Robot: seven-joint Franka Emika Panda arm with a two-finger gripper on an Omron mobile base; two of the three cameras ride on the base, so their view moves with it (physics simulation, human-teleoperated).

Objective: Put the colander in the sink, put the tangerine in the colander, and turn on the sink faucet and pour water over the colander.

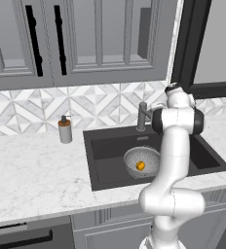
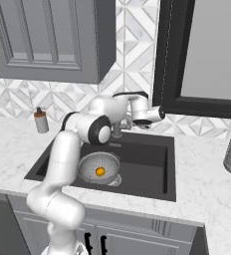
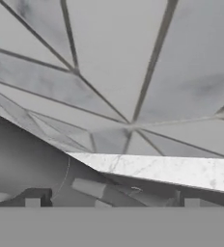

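Dark charcoal rectangular sink basin; silver-grey perforated metal colander; small orange round tangerine. Dark grey metal faucet. White grey-veined marble counter. Backsplash tiles with grey-white geometric diamonds. Brown-and-silver soap dispenser bottle. Grey panelled cabinets, black handles.

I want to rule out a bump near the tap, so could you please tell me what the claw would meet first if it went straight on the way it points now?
Probably the tiled backsplash, just above the counter's back edge; the faucet lies close beneath, though depth is unclear.
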